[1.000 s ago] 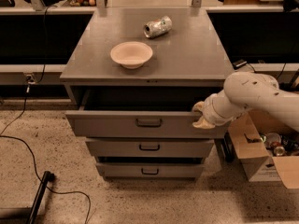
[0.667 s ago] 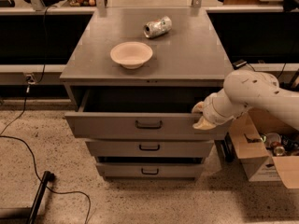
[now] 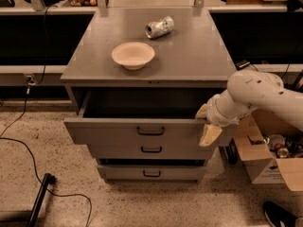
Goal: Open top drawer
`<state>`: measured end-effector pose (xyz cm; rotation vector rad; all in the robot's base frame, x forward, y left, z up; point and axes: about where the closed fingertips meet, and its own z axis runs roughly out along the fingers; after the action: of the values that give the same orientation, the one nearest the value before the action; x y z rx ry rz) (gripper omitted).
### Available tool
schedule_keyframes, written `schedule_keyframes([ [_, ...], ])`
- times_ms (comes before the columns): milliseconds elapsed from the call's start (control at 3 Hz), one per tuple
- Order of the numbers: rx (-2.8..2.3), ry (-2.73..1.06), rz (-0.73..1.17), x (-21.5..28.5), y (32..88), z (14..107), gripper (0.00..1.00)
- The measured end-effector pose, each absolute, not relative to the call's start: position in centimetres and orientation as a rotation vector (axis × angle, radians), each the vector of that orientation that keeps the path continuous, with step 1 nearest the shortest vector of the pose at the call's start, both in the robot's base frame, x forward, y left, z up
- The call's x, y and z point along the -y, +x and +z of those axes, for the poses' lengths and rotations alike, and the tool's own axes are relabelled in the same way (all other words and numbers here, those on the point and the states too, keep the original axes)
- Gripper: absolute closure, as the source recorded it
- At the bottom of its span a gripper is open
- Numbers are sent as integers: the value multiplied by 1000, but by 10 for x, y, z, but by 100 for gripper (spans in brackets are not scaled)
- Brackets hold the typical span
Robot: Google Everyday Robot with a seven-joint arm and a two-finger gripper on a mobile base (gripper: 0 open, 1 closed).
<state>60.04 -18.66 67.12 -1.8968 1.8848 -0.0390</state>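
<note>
At the right end of the top drawer [image 3: 113,131], we see the gripper [image 3: 204,126] opening at its front panel, one finger inside the rim, the other in front. Vs 1 s ago: drawer out a bit further, gripper open wider. Drawer front overhangs the two lower drawers [image 3: 151,150]. Open floor [image 3: 142,202] lies ahead of it, w/ a cable [image 3: 19,143] well to the left and a cardboard box [image 3: 265,167] near the right side, under the arm [image 3: 255,91]. Count: 3 drawers, 1 bowl [image 3: 133,55], 1 can [image 3: 159,27], both on the cabinet top [image 3: 199,56], apart.
</note>
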Motion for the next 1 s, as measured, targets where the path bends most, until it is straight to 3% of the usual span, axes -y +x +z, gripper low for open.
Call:
schedule_keyframes([
  [333,-1885,-1899,-36,186,600,670,0],
  [1000,-1960,-1898,-2,195,593,657,3],
])
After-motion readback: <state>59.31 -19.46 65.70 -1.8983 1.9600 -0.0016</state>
